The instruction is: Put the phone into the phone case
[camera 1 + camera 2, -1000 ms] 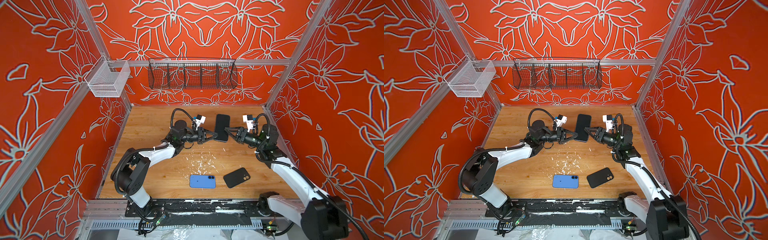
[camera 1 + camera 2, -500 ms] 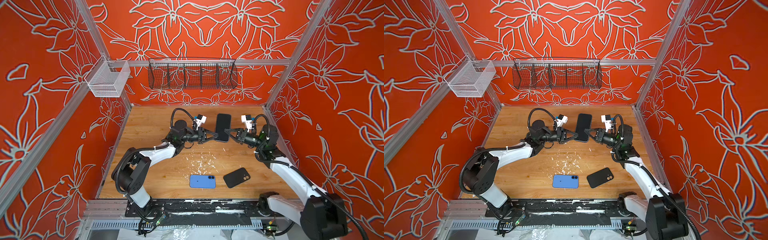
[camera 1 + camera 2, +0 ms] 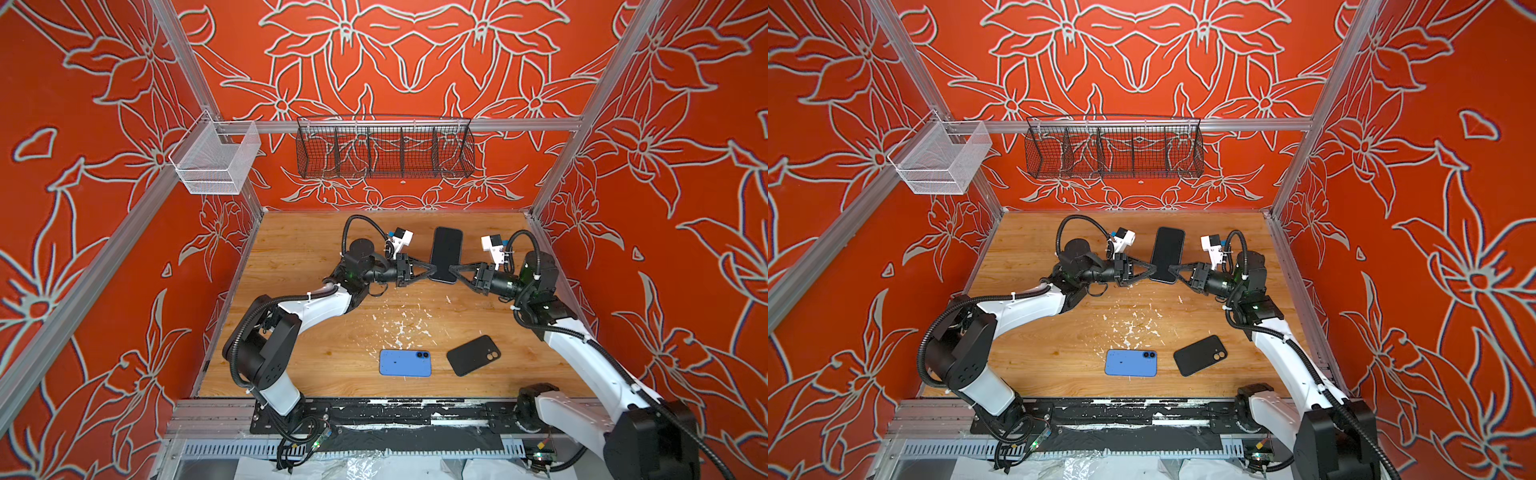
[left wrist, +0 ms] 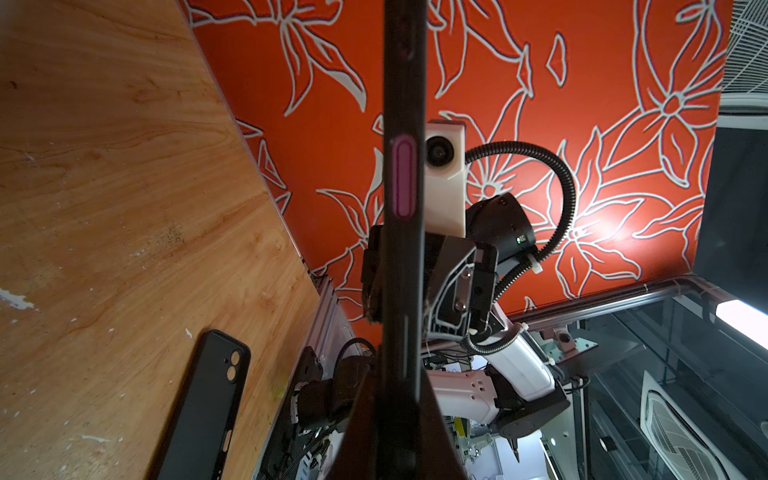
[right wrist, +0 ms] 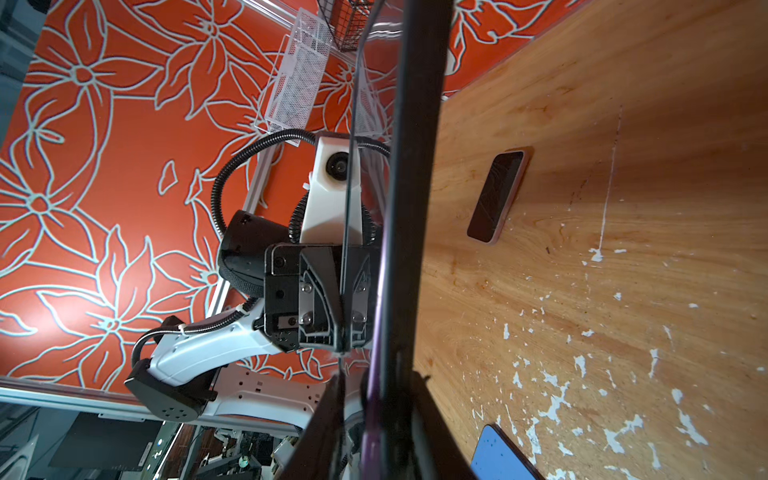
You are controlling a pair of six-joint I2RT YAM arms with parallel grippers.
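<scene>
Pinches the phone (image 3: 446,254) across its thin left long edge with the left gripper (image 3: 431,271), jaws closed tight on it. Holds it level above the wooden table (image 3: 299,249), far of centre: a glossy black slab, screen up, rounded corners, long axis near to far. Straddles the right long edge with the right gripper (image 3: 455,270); true grip or mere closeness, cannot tell. Shows, edge-on in the left wrist view, a dark side band with a pink oblong button (image 4: 403,183). Near, flat on scuffed, white-flecked wood: a blue-backed phone (image 3: 405,362) with twin lenses and, just right of it, apart and askew, the matte black case (image 3: 473,355) with two round lens holes. In the right wrist view only, a pink-rimmed phone (image 5: 494,195), dark screen up, flat on the wood. Matches the top views of a second and half a second back but for the right gripper, shifted nearer along the phone's edge; case unmoved.
</scene>
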